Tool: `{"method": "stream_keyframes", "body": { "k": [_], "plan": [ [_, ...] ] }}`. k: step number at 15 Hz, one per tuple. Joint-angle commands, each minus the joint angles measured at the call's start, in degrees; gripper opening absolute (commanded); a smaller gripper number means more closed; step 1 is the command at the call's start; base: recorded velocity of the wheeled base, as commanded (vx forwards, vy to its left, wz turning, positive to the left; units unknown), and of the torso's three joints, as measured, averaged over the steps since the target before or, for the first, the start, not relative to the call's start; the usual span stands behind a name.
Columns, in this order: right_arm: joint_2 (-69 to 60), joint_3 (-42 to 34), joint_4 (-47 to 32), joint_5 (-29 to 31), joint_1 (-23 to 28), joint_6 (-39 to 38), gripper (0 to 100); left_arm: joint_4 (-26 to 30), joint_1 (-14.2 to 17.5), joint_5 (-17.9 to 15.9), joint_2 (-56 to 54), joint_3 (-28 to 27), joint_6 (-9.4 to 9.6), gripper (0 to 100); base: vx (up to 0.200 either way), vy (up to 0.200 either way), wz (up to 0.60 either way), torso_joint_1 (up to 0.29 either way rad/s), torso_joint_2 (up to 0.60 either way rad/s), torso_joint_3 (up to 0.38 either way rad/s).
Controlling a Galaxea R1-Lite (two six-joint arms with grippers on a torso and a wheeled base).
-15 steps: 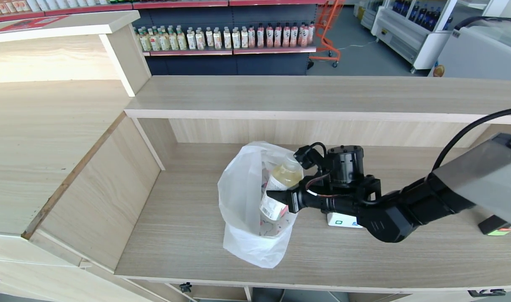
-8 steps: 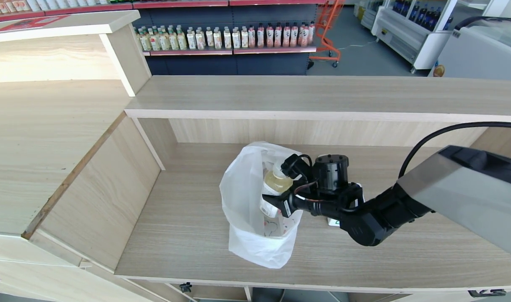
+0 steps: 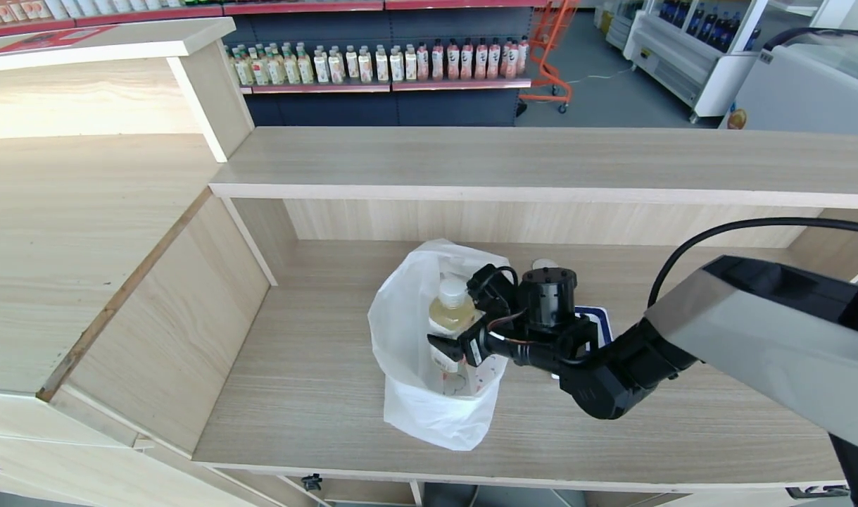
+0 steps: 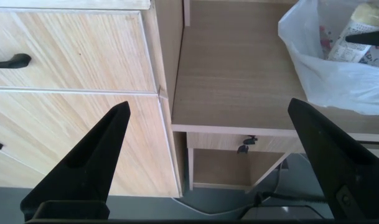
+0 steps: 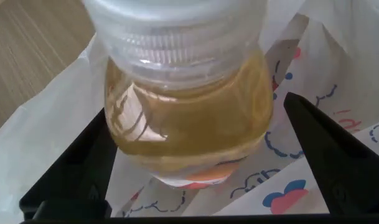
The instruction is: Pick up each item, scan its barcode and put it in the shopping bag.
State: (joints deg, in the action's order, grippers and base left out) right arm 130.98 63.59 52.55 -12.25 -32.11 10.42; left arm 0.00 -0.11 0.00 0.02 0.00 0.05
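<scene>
A clear bottle of yellow drink [image 3: 451, 310] with a white cap stands upright inside the white plastic shopping bag [image 3: 407, 352] on the wooden counter. My right gripper [image 3: 448, 336] reaches into the bag's mouth from the right and is open around the bottle's body. In the right wrist view the bottle [image 5: 189, 124] sits between both dark fingers [image 5: 71, 168], with the bag's [image 5: 345, 56] printed lining behind it. My left gripper [image 4: 208, 106] hangs open and holds nothing, well above the counter near its front edge, with the bag [image 4: 338, 74] and bottle [image 4: 358, 28] far off.
A blue and white device [image 3: 597, 320] lies on the counter just right of the bag, partly behind my right arm. A raised ledge [image 3: 541, 162] runs along the back and a wooden side wall [image 3: 175, 331] closes the left. Drawers [image 4: 71, 56] stand below.
My right gripper has moved left and down, carrying the bottle from a tilt at the bag's mouth to upright and deeper inside the bag.
</scene>
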Motion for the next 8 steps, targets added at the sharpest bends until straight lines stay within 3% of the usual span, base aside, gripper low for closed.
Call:
{"method": "stream_keyframes", "body": {
  "k": [1,4,5,8],
  "plan": [
    [-3.01,-2.06,0.62,-0.05,-0.06,-8.14,100,0.00,0.02,0.00,-0.02,0.00,-0.05,100,0.000,0.000,0.00,0.000,0.00,0.000],
    [-11.09,-4.70,-2.37,-0.05,-0.06,-25.28,100,0.00,-0.07,0.00,-0.02,0.00,0.04,100,0.000,0.000,0.00,0.000,0.00,0.000],
    [-17.25,-7.42,-7.20,-0.05,0.82,-32.92,100,0.00,0.02,0.00,-0.02,0.00,0.04,100,0.000,0.000,0.00,0.000,0.00,0.000],
    [-32.27,-15.86,-17.13,-1.37,5.22,-37.58,100,0.00,0.02,0.00,-0.02,0.00,-0.05,100,0.000,0.000,0.00,0.000,0.00,0.000]
  ]
}}
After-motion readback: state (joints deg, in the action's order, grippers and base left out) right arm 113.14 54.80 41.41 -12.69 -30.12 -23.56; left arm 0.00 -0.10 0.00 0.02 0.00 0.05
